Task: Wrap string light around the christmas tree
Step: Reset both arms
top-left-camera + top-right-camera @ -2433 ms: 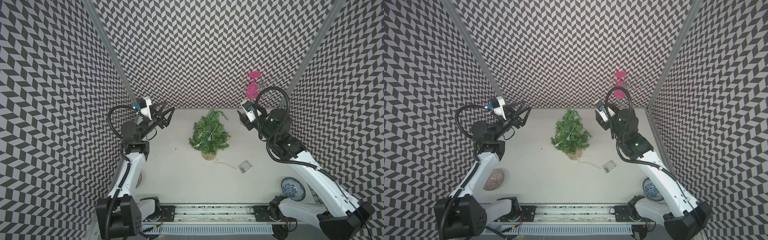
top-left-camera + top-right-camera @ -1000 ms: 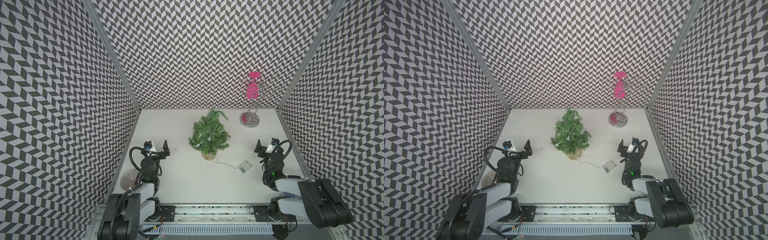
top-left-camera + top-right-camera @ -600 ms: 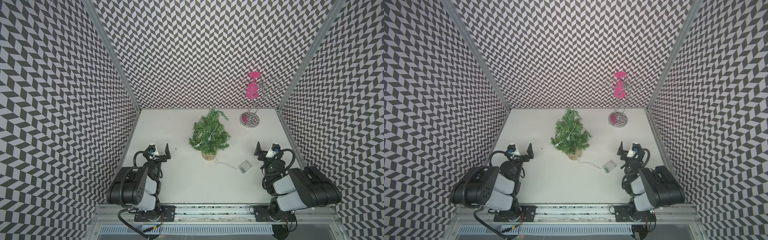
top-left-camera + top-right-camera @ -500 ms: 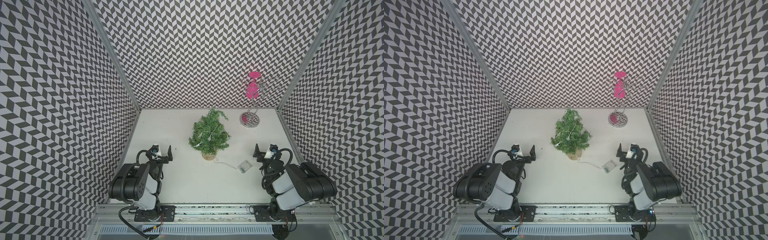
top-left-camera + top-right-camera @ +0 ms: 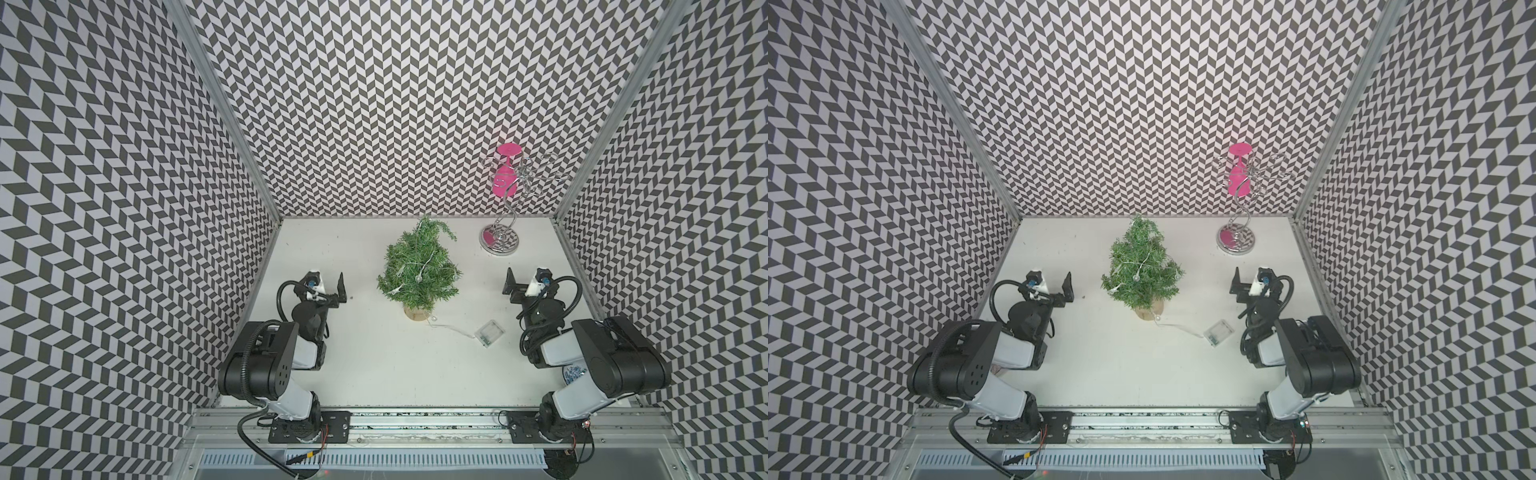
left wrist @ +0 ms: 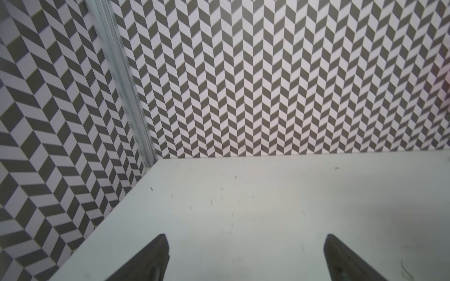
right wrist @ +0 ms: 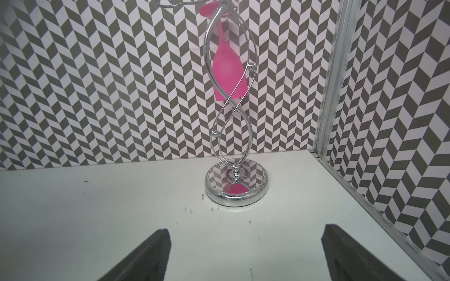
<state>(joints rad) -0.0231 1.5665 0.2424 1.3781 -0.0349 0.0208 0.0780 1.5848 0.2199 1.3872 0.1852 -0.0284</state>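
The string light (image 5: 420, 276) is lying wound around the christmas tree (image 5: 415, 289), battery box (image 5: 490, 332) near its base. The left gripper (image 6: 245, 236) and right gripper (image 7: 246, 227) are moving above the table, spread apart, empty; keep them off the trailing wire (image 5: 455, 329).

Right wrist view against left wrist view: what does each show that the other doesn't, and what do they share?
Only the right wrist view: the silver stand with the pink glass hanging upside down from it. Only the left wrist view: nothing of its own; no object stands on its stretch of table. Both: white table, chevron walls, a metal corner post, and open fingers with nothing between them, on the right gripper and the left gripper.
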